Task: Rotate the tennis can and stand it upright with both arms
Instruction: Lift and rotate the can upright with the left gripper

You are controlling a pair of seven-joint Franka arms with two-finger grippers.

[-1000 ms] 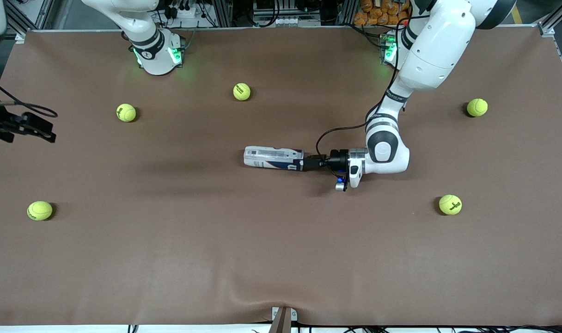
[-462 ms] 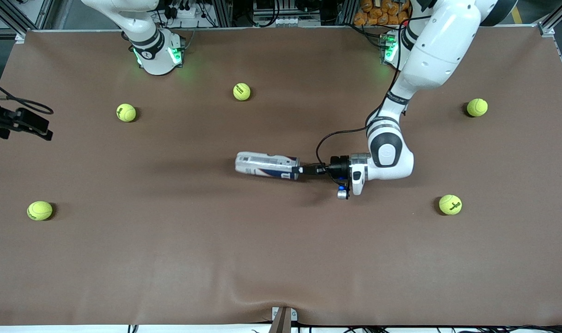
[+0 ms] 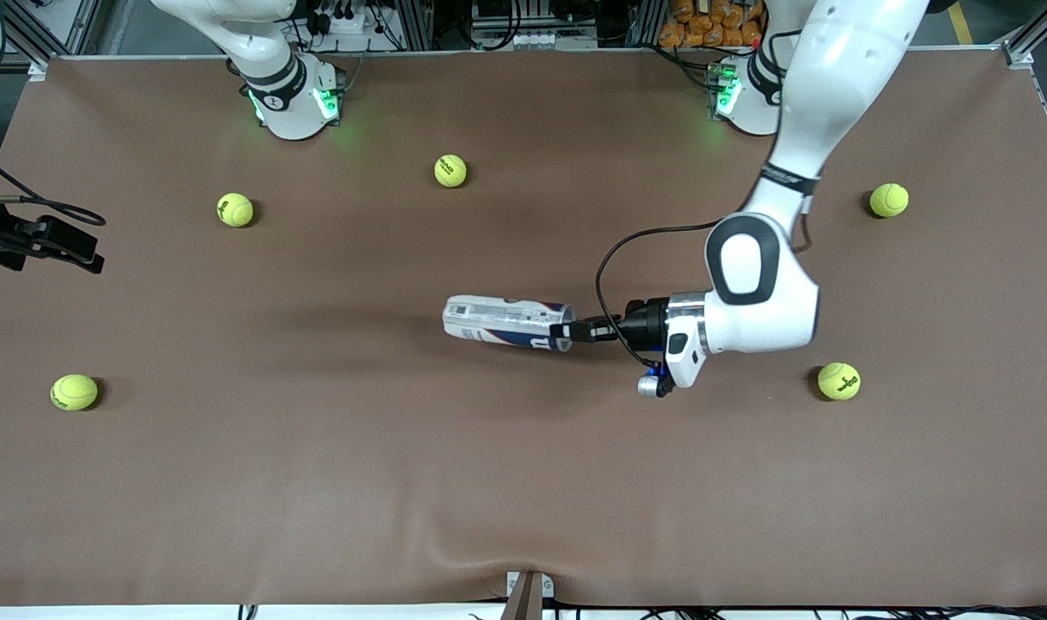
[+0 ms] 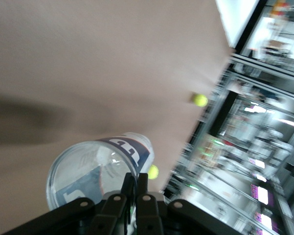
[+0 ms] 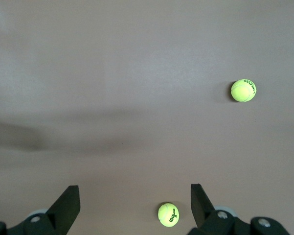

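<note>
The tennis can (image 3: 502,322) is held nearly level in the air above the middle of the table, its open metallic rim toward the left arm's end. My left gripper (image 3: 573,331) is shut on that rim. In the left wrist view the can's (image 4: 90,171) open mouth faces the camera, and my left gripper (image 4: 135,179) pinches the rim wall between its two fingers. The can looks empty. My right gripper (image 3: 87,251) hangs open and empty over the table's edge at the right arm's end. In the right wrist view the right gripper (image 5: 134,198) shows wide apart above two tennis balls on the cloth.
Several yellow-green tennis balls lie scattered on the brown cloth: one (image 3: 839,381) close to the left arm's wrist, one (image 3: 889,200) farther off, others (image 3: 450,170), (image 3: 235,209), (image 3: 74,392). Two balls (image 5: 168,214), (image 5: 243,90) show under the right gripper.
The left arm has swung its wrist nearer to the front camera and carried the can's rim end with it; the can has shifted the same way. The right gripper has barely moved.
</note>
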